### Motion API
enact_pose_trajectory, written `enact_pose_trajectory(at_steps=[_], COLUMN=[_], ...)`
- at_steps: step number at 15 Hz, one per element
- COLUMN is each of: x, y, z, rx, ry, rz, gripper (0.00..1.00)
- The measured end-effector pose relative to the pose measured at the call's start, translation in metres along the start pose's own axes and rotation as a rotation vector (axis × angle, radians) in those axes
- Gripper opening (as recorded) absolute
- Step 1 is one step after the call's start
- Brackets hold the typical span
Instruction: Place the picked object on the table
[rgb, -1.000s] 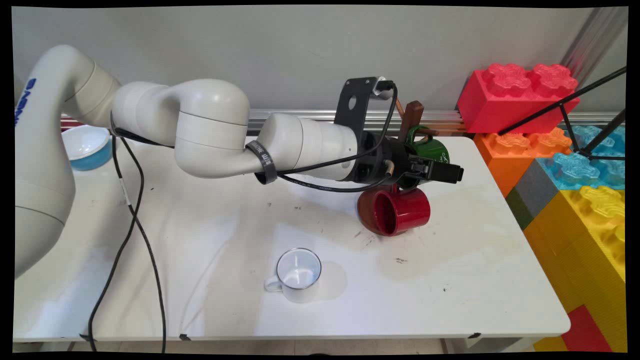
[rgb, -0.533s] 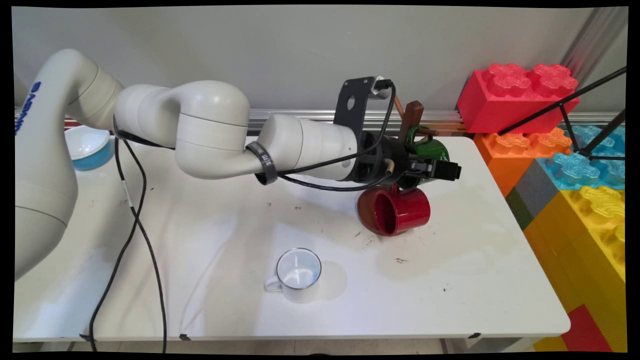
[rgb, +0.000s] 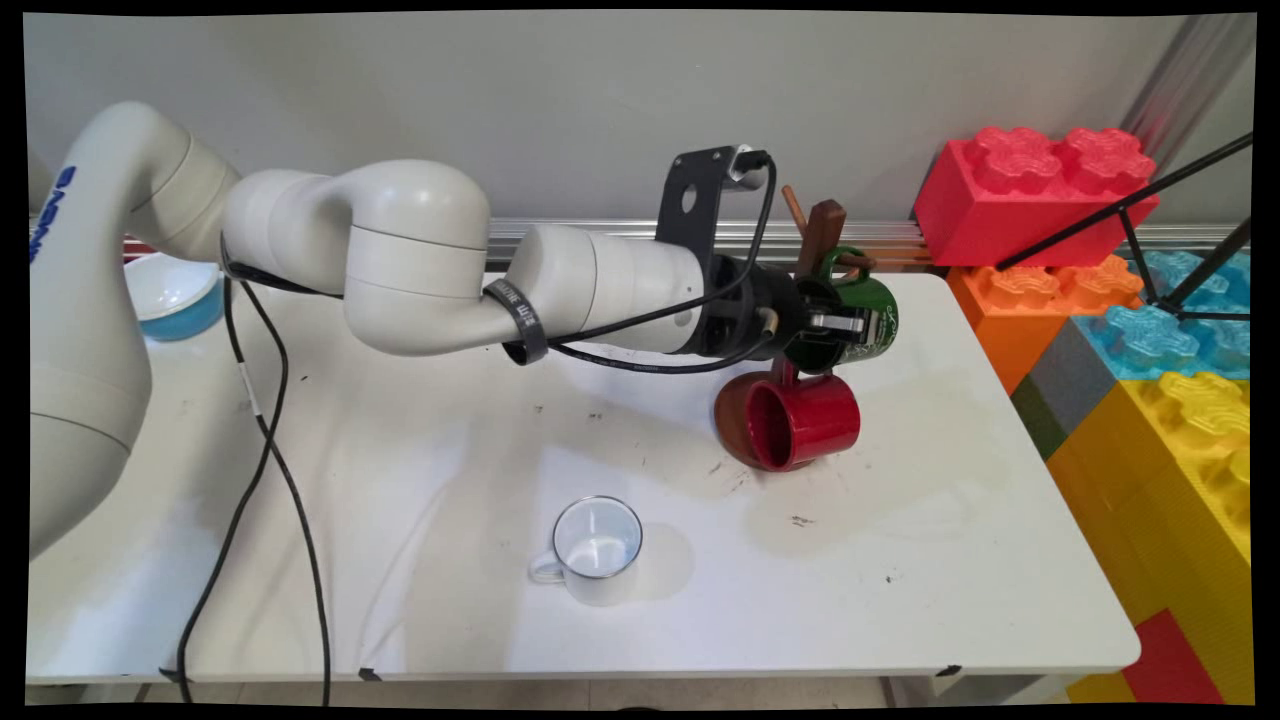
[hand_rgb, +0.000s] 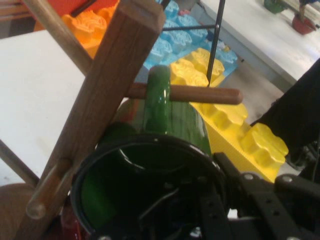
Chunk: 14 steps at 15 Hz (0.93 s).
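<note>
The end effector (rgb: 868, 327) is clamped on the rim of the green mug (rgb: 865, 312), one finger inside the mouth, at the far right of the bench (rgb: 900, 560). The mug's handle is looped over a peg of the wooden mug tree (hand_rgb: 107, 95), with the red mug (rgb: 795, 422) hanging just below. A sideways tug could tip the tree or knock the red mug loose.

We see a white enamel cup (rgb: 596, 548) near the table's (rgb: 950, 560) front edge, a blue bowl (rgb: 176, 293) at its far left corner, and big toy bricks (rgb: 1150, 330) stacked beyond its right edge.
</note>
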Motion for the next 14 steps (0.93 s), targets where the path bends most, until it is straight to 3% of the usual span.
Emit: enact_pose_trajectory(at_steps=[14], x=[0.005], y=[0.006], z=[-0.016], rx=[-0.06], ry=[0.016], rz=[-0.017], gripper=[0.0])
